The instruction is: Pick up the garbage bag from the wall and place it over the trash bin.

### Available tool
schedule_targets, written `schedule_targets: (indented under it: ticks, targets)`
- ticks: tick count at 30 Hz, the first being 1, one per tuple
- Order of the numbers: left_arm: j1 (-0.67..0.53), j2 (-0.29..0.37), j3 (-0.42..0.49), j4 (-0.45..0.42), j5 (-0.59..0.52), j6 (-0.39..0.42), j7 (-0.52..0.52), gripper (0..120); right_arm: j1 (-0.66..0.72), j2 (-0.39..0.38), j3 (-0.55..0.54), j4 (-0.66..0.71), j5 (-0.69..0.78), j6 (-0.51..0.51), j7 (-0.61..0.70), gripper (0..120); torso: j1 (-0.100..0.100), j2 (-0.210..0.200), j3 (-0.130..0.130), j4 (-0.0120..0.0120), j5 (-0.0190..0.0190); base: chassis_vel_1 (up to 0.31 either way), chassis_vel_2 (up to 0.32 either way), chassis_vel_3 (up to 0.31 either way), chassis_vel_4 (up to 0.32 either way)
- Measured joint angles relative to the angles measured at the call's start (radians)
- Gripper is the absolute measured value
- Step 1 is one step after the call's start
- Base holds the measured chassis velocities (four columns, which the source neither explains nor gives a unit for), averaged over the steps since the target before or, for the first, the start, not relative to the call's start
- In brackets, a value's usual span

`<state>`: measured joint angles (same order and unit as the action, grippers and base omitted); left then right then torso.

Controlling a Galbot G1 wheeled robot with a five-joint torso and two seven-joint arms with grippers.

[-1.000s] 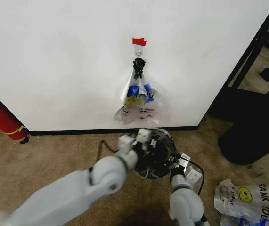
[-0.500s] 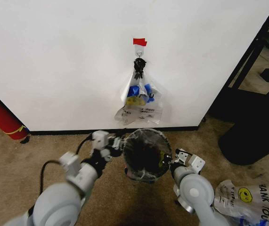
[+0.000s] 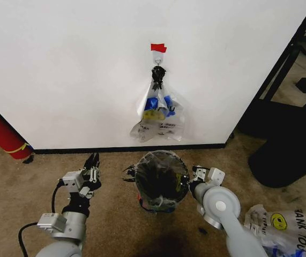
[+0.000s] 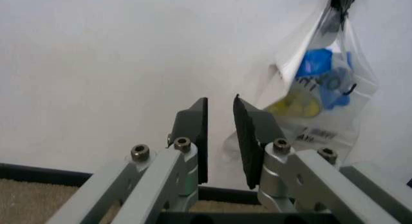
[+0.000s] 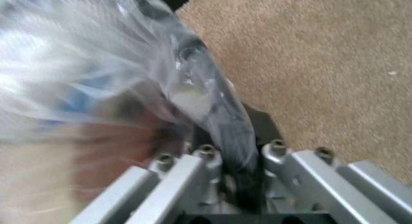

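Note:
The garbage bag hangs from a small hook on the white wall under red tape; the left wrist view also has this bag. Below it stands the black mesh trash bin, with another clear plastic bag draped over its mouth. My left gripper is low over the carpet to the left of the bin, apart from it. Its fingers stand a narrow gap apart with nothing between them. My right gripper sits at the bin's right rim, shut on the clear plastic film.
A long red cylinder leans at the left wall. A large black bulky thing and a black frame stand at the right. A whiter bag with bold lettering lies on the carpet at the lower right.
My left arm has drawn back from over the bin to the carpet at its left, its gripper now clear of the rim. The right gripper has stayed at the right rim.

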<state>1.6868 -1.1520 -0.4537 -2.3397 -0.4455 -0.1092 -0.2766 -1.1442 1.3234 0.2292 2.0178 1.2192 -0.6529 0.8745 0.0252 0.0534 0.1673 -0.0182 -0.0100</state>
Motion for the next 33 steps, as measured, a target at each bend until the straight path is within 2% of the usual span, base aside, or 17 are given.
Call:
schedule_targets:
  ticks: [4, 6, 8, 12, 14, 16, 20, 22, 24, 25, 26, 30, 31, 33]
  targets:
    - [-0.005, -0.004, 0.003, -0.008, -0.004, 0.003, -0.005, 22, 0.004, 0.006, -0.002, -0.007, -0.007, -0.007, -0.018, 22, 0.0, 0.0, 0.0, 0.0, -0.0001, 0.0, 0.0, 0.0, 0.0]
    - [-0.008, -0.008, 0.012, -0.008, -0.005, 0.006, -0.006, 32, 0.003, 0.01, -0.002, -0.011, -0.014, -0.013, -0.024, 34, 0.0, 0.0, 0.0, 0.0, -0.0001, 0.0, 0.0, 0.0, 0.0]
    - [-0.008, -0.009, 0.013, -0.007, -0.006, 0.007, -0.006, 34, 0.002, 0.01, -0.001, -0.012, -0.015, -0.014, -0.027, 36, 0.0, 0.0, 0.0, 0.0, -0.0001, 0.0, 0.0, 0.0, 0.0]
    - [-0.015, -0.022, 0.023, 0.005, -0.008, 0.008, -0.009, 45, -0.006, 0.006, 0.003, -0.017, -0.044, -0.017, -0.048, 50, 0.0, 0.0, 0.0, 0.0, -0.0002, 0.0, 0.0, 0.0, 0.0]
    - [-0.016, -0.022, 0.027, 0.001, -0.009, 0.009, -0.01, 58, -0.027, 0.003, 0.01, -0.003, -0.107, -0.016, -0.11, 63, 0.0, 0.0, 0.0, 0.0002, -0.0001, 0.0, 0.0, 0.0, 0.0]
    - [-0.016, -0.02, 0.027, -0.001, -0.009, 0.009, -0.01, 62, -0.034, 0.001, 0.011, 0.004, -0.123, -0.016, -0.126, 65, 0.0, 0.0, 0.0, 0.0001, -0.0001, 0.0, 0.0, 0.0, 0.0]
    - [-0.034, -0.012, 0.028, 0.009, -0.009, 0.0, -0.007, 77, -0.09, -0.008, 0.018, 0.053, -0.269, 0.024, -0.28, 80, 0.0, 0.0, 0.0, -0.0001, 0.0001, 0.0, 0.0, 0.0, 0.0]
    - [-0.058, -0.014, 0.028, 0.051, 0.014, -0.027, -0.008, 89, -0.133, -0.009, 0.032, 0.088, -0.5, 0.172, -0.41, 91, 0.0, 0.0, 0.0, 0.0002, 0.0, 0.0, 0.0, 0.0, 0.0]
    - [-0.06, -0.015, 0.028, 0.058, 0.018, -0.031, -0.009, 90, -0.141, -0.009, 0.037, 0.094, -0.537, 0.198, -0.429, 93, 0.0, 0.0, 0.0, 0.0002, -0.0001, 0.0, 0.0, 0.0, 0.0]
    - [-0.065, -0.017, 0.027, 0.075, 0.033, -0.044, -0.008, 94, -0.165, -0.007, 0.049, 0.111, -0.626, 0.267, -0.472, 97, 0.0, 0.0, 0.0, 0.0002, -0.0001, 0.0, 0.0, 0.0, 0.0]
    - [-0.066, -0.017, 0.027, 0.08, 0.038, -0.05, -0.007, 95, -0.173, -0.007, 0.053, 0.117, -0.649, 0.287, -0.484, 98, 0.0, 0.0, 0.0, 0.0002, -0.0001, 0.0, 0.0, 0.0, 0.0]
    - [-0.079, -0.034, 0.018, 0.177, 0.157, -0.183, 0.028, 100, -0.38, 0.047, 0.175, 0.203, -1.072, 0.661, -0.661, 100, 0.0, 0.0, 0.0, -0.0001, 0.0, 0.0, 0.0, 0.0, 0.0]
    - [-0.079, -0.034, 0.018, 0.177, 0.157, -0.183, 0.028, 100, -0.38, 0.047, 0.175, 0.203, -1.072, 0.661, -0.661, 100, 0.0, 0.0, 0.0, -0.0001, 0.0, 0.0, 0.0, 0.0, 0.0]
    - [-0.073, -0.042, 0.011, 0.19, 0.187, -0.224, 0.056, 100, -0.485, 0.092, 0.22, 0.249, -1.16, 0.769, -0.688, 100, 0.0, 0.0, 0.0, 0.0001, -0.0001, 0.0, 0.0, 0.0, 0.0]
